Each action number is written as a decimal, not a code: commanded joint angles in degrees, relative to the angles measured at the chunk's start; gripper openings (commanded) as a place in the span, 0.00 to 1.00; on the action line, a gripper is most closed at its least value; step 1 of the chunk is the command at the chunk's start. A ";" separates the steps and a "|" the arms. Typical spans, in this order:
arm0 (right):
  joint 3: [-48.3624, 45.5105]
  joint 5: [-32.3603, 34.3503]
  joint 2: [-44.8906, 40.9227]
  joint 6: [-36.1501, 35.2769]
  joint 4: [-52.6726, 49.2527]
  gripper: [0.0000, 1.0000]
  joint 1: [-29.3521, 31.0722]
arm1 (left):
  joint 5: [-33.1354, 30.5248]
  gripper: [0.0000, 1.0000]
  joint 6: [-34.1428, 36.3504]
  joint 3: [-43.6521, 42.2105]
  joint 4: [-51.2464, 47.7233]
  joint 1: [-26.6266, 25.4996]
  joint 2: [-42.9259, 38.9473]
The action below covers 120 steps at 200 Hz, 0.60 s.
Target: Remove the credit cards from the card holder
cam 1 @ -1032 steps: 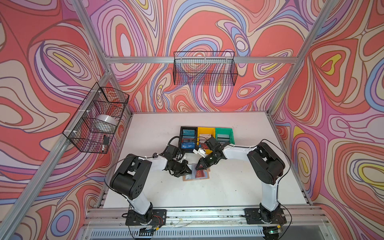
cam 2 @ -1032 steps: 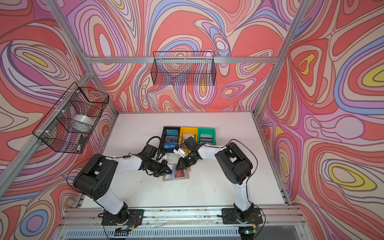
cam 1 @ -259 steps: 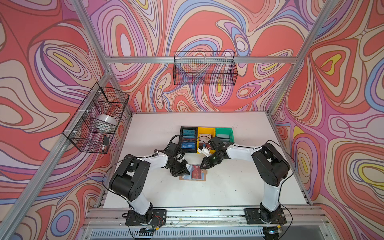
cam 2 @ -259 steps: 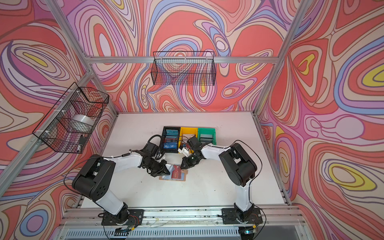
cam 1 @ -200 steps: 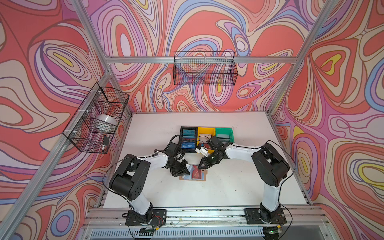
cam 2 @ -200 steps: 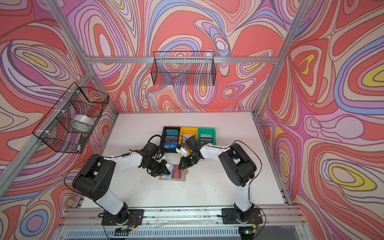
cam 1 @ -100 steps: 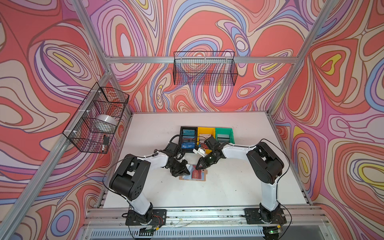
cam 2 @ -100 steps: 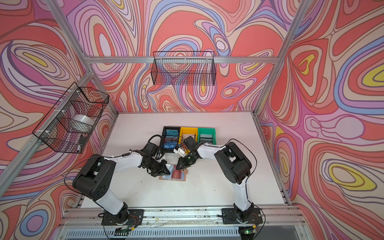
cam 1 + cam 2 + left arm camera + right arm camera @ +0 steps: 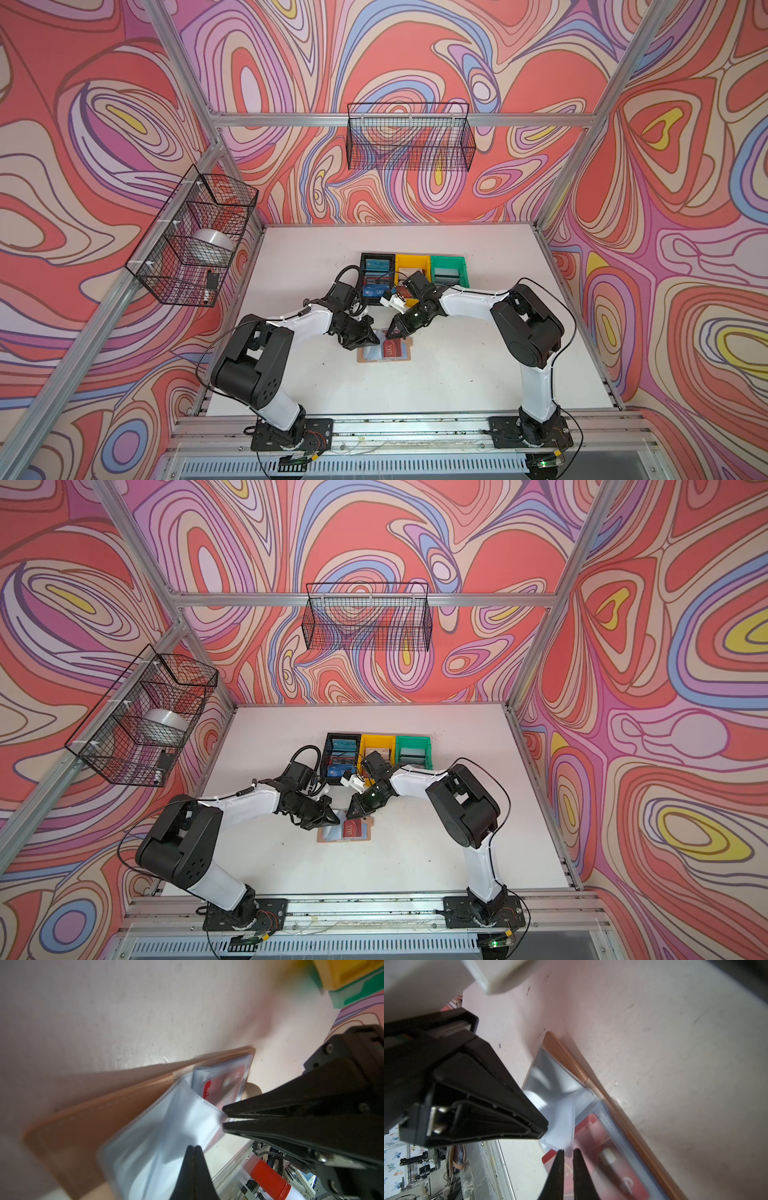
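Evidently the job is partly done. The left gripper has its tips pressed together against a raised clear sleeve page on the left half of the card holder. Whether any film is caught between them I cannot tell. The card holder lies open and flat on the white table, tan cover down. In a sleeve on its right half sits a dark red card, not yet out. Over the card holder's right half, the right gripper is nipped onto the corner of that same raised page, with only a sliver of gap between the tips. So one card at least is left, and I judge that the page must be turned clear of the card before it can be drawn out.

Far left of the card holder, a wire basket hangs on the wall, out of the way. Just beyond the card holder stand three bins in a row: a black bin holding a blue card and others like it, a yellow bin and a green bin. The last two hold cards as well. The main hindrance is crowding, since both grippers meet tip to tip over the card holder.
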 commanded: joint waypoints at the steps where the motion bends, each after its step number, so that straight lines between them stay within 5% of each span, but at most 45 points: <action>1: 1.53 -1.53 2.14 -0.89 -0.40 0.13 0.56 | 0.29 0.00 -0.48 -1.26 -0.52 0.49 -1.62; 120: 4.87 -3.36 3.88 -1.07 -0.77 0.13 2.14 | -1.60 0.00 1.12 -1.29 -7.13 2.87 -8.55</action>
